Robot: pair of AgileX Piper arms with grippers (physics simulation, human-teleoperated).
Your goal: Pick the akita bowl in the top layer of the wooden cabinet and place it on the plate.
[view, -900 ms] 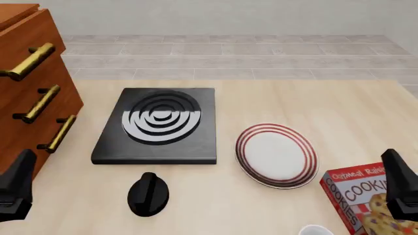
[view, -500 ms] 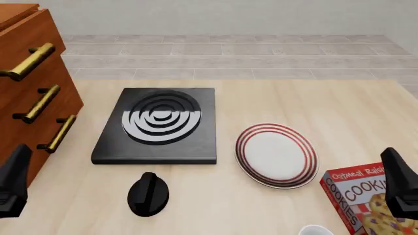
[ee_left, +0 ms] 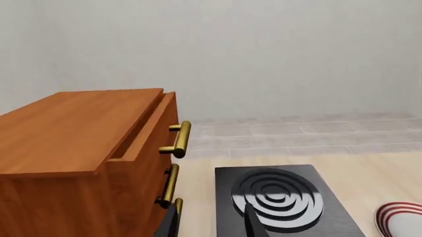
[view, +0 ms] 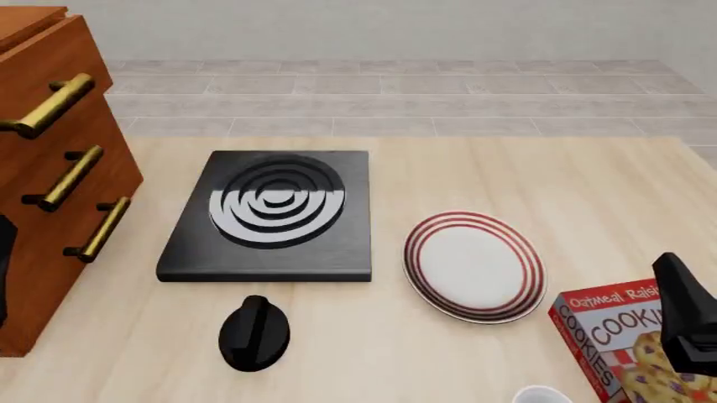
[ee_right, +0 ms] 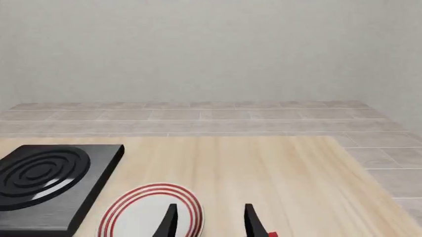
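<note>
Reddish-brown wooden cabinet (view: 50, 168) at counter's (view: 471, 176) left | top layer (ee_left: 155, 131) barely ajar — akita bowl hidden inside | left gripper (ee_left: 211, 222) parted, empty, low before handles | right gripper (ee_right: 209, 219) parted, empty, above cookie box | risk: fingers slip off brass handle (ee_left: 181, 139) or nudge cabinet.

A simulated kitchen scene: black square stove (view: 272, 217) with spiral rings, red-ringed white plate (view: 475, 265), cookie box (view: 625, 336), tiled floor (view: 392, 92).

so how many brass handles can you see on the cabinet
3, stacked down the cabinet front: top handle, middle handle, bottom handle. No others visible.
</note>
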